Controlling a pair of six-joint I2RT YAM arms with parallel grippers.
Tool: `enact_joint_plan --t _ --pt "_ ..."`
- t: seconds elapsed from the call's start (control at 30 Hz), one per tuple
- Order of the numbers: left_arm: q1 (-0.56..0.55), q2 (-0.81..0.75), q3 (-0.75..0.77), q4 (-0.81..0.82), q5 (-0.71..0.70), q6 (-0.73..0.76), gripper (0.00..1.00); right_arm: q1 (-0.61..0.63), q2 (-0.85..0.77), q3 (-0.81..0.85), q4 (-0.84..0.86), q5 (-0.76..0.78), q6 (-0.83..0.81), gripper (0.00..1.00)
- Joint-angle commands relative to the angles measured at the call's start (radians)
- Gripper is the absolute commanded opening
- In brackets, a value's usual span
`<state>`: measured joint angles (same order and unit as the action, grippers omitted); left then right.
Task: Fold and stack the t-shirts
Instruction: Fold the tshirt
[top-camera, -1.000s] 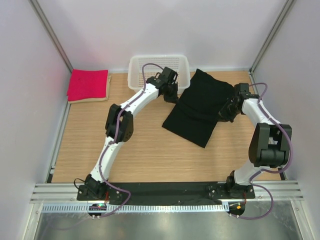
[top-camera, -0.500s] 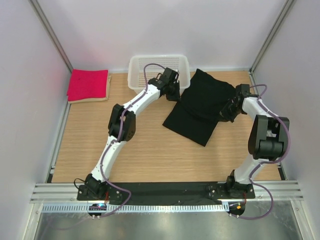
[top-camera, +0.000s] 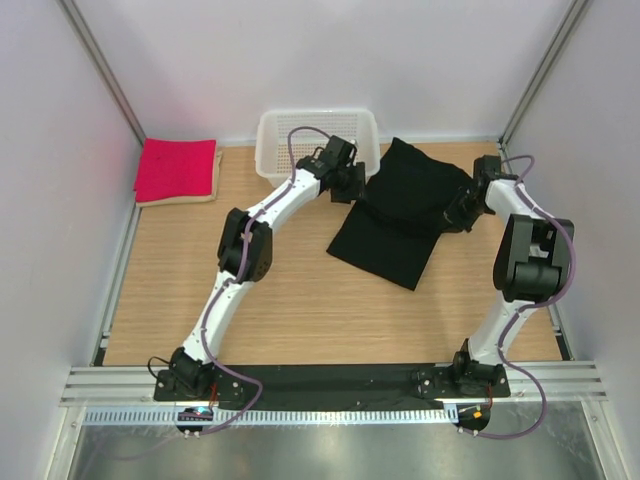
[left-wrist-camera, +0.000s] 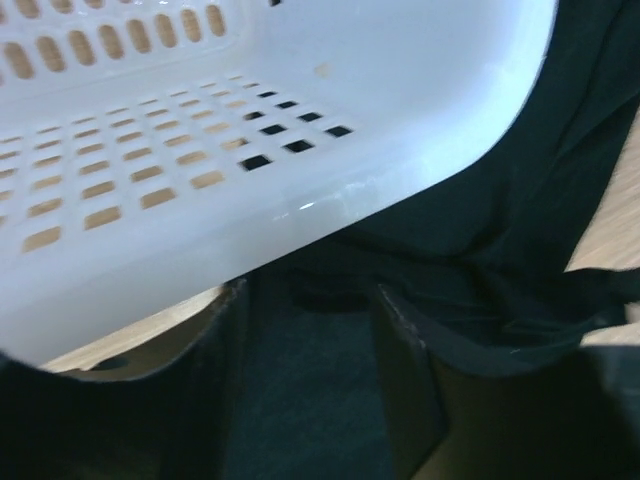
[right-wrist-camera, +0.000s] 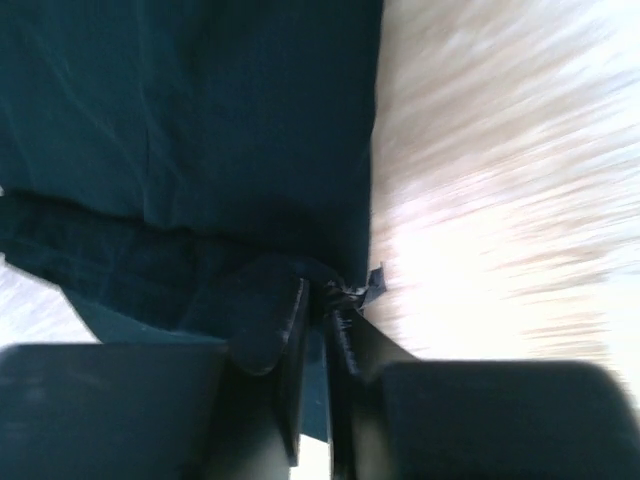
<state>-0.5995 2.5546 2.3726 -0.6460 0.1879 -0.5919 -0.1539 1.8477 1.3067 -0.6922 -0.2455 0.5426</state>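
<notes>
The black t-shirt (top-camera: 400, 215) lies folded and slanted at the back right of the table. My left gripper (top-camera: 352, 185) sits at its left edge beside the basket. In the left wrist view this gripper (left-wrist-camera: 310, 300) is open, and the black cloth (left-wrist-camera: 480, 260) lies loose under and between its fingers (left-wrist-camera: 405, 380). My right gripper (top-camera: 462, 212) is at the shirt's right edge. In the right wrist view the right gripper (right-wrist-camera: 322, 290) has its jaws a thin slit apart, pinching the shirt's hem (right-wrist-camera: 200, 150). The folded pink-red t-shirt (top-camera: 177, 168) rests on the beige one (top-camera: 180, 198) at the far left.
A white mesh basket (top-camera: 318, 122) stands against the back wall, its corner (left-wrist-camera: 200, 150) just behind my left gripper. Metal frame posts and side walls close in the table on the left and right. Bare wood (top-camera: 280, 300) fills the middle and front.
My left gripper has opened and let go of the shirt's left edge. My right gripper has carried the right edge a little toward the back, and its jaws have eased slightly.
</notes>
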Motion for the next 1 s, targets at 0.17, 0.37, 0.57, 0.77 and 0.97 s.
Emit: enact_joint_plan --t 0.17,0.37,0.57,0.77,0.97 --pt "0.049 -0.264 -0.062 -0.210 -0.128 0.153 0.61 -0.009 0.022 0.262 -0.216 0.241 -0.121 0.42" --pt "0.050 -0.537 -0.406 -0.239 -0.070 0.218 0.59 0.147 -0.109 0.201 -0.211 0.259 -0.089 0.46" --pt "0.029 -0.756 -0.679 -0.178 0.031 0.211 0.59 0.310 -0.076 0.129 -0.122 0.215 0.026 0.49" --pt "0.017 -0.813 -0.743 -0.184 0.041 0.253 0.59 0.456 -0.068 0.082 -0.122 0.201 0.005 0.48" --pt "0.017 -0.843 -0.776 -0.198 0.042 0.247 0.58 0.507 -0.160 -0.119 -0.073 0.236 0.014 0.46"
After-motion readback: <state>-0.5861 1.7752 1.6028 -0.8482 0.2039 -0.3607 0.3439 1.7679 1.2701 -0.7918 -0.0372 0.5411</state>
